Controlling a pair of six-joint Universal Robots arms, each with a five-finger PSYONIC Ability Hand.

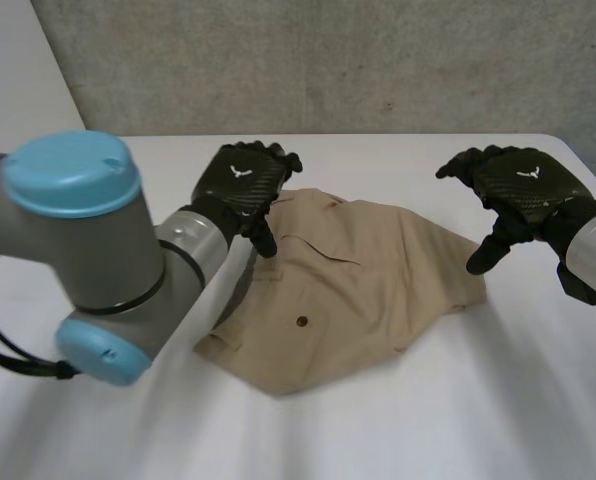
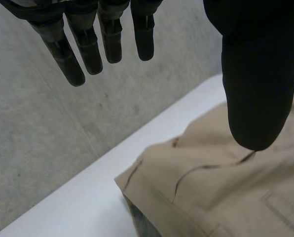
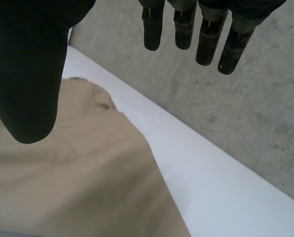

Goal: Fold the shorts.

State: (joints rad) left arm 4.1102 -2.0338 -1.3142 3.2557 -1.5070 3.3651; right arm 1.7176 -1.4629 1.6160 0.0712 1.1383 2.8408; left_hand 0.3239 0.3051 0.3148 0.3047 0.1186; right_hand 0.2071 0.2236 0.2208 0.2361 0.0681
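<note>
Tan shorts lie folded over on the white table, with a dark button on the near layer. My left hand hovers above the shorts' far left corner, fingers straight and apart from the thumb, holding nothing. In the left wrist view its fingers hang over the table's back edge, the shorts below the thumb. My right hand hangs above the table just off the shorts' right edge, open and empty. Its fingers are straight in the right wrist view, with the shorts under the thumb.
A grey concrete wall runs close behind the table's far edge. My left arm with its light-blue caps stands large over the near left of the table. Bare table lies in front of the shorts and to their right.
</note>
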